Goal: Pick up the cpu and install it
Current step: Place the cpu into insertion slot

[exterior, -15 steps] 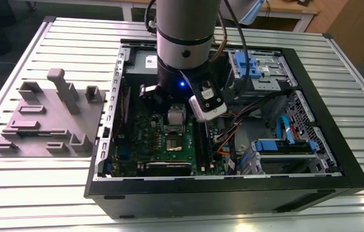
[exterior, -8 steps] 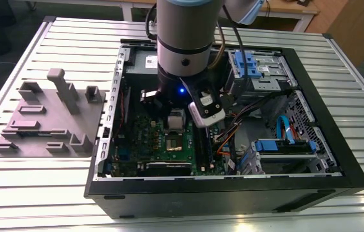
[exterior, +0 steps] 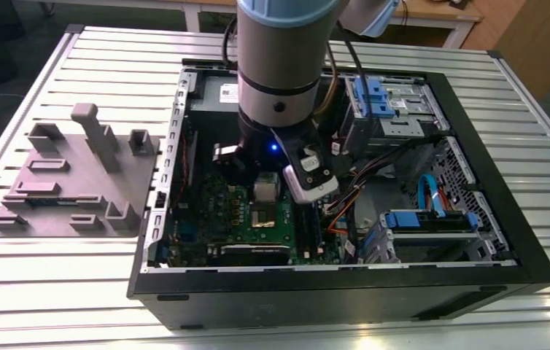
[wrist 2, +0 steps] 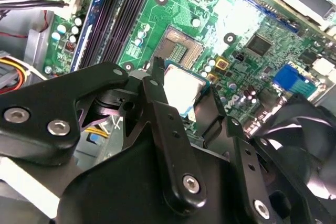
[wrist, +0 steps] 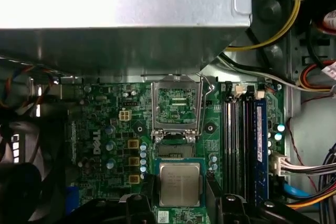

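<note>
Black PC case lies open with a green motherboard inside. The claw is clamped on the cpu, a flat silvery square pinched between its black fingers. The open socket sits just past the fingertips, and a grey metal box lies beyond that. Black memory slots run alongside the claw.

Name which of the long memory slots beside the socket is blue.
The outermost slot, farthest from the cpu held in the claw; the others are black.

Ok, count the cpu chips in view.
1. The cpu is clamped in the gripper, over the green board, near the open socket.
</note>
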Robot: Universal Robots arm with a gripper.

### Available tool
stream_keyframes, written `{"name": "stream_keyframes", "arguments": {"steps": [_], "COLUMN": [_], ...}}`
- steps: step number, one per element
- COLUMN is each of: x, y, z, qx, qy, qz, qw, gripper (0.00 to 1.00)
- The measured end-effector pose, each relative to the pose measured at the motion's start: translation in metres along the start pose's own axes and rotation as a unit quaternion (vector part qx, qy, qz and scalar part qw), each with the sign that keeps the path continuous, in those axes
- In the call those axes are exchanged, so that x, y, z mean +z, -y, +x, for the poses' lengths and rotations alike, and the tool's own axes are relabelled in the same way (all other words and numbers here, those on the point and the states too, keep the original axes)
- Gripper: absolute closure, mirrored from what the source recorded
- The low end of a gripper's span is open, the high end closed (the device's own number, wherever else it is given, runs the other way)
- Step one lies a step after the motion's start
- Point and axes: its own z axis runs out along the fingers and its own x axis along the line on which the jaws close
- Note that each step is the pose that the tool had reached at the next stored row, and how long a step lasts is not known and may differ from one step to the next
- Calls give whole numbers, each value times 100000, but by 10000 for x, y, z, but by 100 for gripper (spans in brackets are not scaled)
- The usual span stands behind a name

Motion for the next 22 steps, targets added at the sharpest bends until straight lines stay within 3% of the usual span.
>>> {"name": "stream_keyframes", "arguments": {"steps": [5,11,19,22], "x": [77,84,218,237], "y": [3,2,10,40], "z": [-2,-3,-6,-6], "qx": [95,93,15,-19], "qy": [3,8,-7,-53], "qz": [2,-9,18,22], "qw": [100000,100000,100000,100000], "gripper": [53,53,53,53]}}
